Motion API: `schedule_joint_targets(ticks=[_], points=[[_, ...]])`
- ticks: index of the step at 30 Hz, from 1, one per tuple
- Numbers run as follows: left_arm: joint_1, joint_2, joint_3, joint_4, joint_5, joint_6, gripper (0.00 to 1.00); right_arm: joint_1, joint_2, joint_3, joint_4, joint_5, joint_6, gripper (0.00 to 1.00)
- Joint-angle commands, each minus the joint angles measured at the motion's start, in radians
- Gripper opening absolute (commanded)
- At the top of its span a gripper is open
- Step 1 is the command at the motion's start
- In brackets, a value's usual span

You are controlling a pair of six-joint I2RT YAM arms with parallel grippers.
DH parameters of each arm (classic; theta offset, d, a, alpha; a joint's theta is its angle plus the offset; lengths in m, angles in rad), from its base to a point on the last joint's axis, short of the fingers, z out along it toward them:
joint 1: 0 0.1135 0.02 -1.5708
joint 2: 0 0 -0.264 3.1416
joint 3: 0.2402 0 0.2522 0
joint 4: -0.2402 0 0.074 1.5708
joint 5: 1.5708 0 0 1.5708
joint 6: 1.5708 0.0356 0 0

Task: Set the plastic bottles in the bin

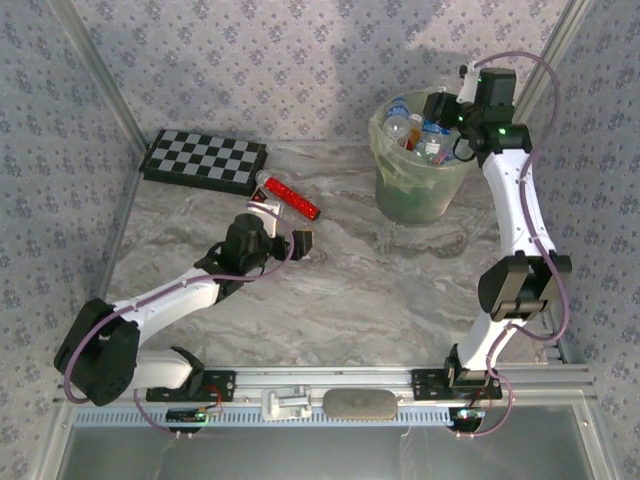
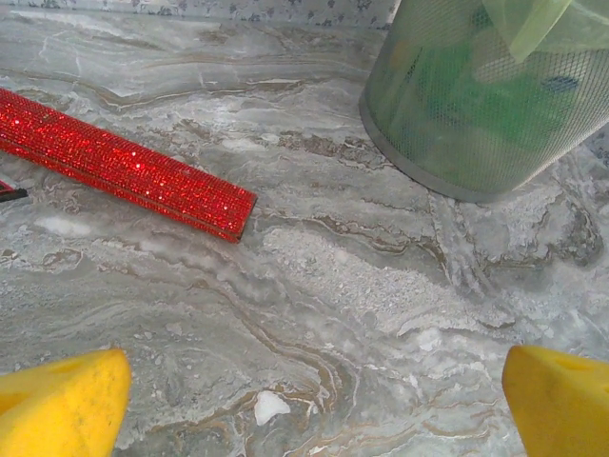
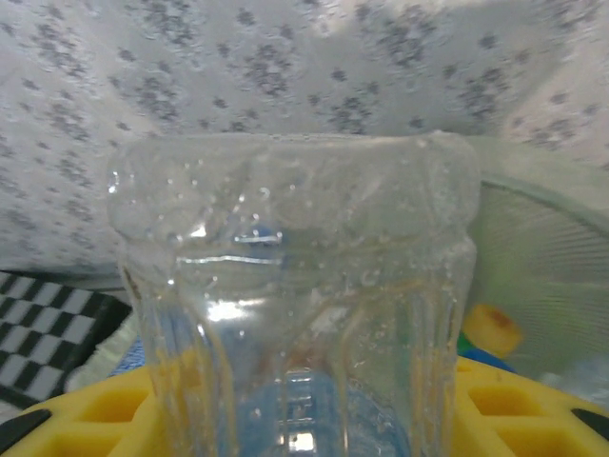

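the right end effector (image 1: pixel 445 108) hangs over the far side of the bin (image 1: pixel 388 190), which stands at the far right of the marbled grey surface (image 1: pixel 380 290). its yellow fingers (image 3: pixel 519 409) are closed in on a clear bottle (image 3: pixel 295 286). the bottle is ribbed and pressed between the pads, and from the wrist view it is held up above the bin's pale green rim. other bottles (image 1: pixel 408 126) with blue labels and white caps lie heaped inside the bin, reaching near its top. the left end effector (image 2: pixel 309 414) sits low over the surface toward the left middle, its yellow fingertips spread as wide as they go with nothing between them but bare marble. just beyond it lies a red glittery stick (image 2: pixel 124 164), flat and angled, well apart from the bin. a checkerboard (image 1: pixel 205 160) rests at the far left, close against the patterned wall.
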Motion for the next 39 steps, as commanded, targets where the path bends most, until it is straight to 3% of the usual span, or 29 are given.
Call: schedule_joint_targets(ticks=[1, 6, 11, 17, 24, 31, 39], points=[[-0.005, 0.010, 0.035, -0.006, -0.015, 0.011, 1.00, 0.018, 0.045, 0.037, 0.001, -0.076, 0.077, 0.51], [-0.005, 0.008, 0.029, -0.018, -0.016, 0.014, 1.00, 0.022, 0.047, 0.016, -0.024, 0.002, 0.078, 0.55], [-0.005, 0.008, 0.025, -0.021, -0.022, 0.017, 1.00, 0.023, 0.022, -0.005, -0.020, 0.050, 0.069, 0.70], [-0.005, 0.010, 0.028, -0.015, -0.020, 0.013, 1.00, 0.023, -0.036, 0.000, -0.022, 0.126, 0.035, 0.81], [-0.005, 0.020, 0.031, -0.010, -0.018, 0.007, 1.00, 0.042, -0.131, -0.008, 0.000, 0.223, -0.031, 0.85], [-0.005, 0.031, 0.042, -0.001, -0.003, -0.007, 1.00, 0.089, -0.133, -0.060, 0.062, 0.092, -0.007, 0.79], [-0.005, -0.008, 0.029, -0.032, -0.026, -0.003, 1.00, 0.115, -0.009, -0.020, 0.065, 0.010, 0.034, 0.77]])
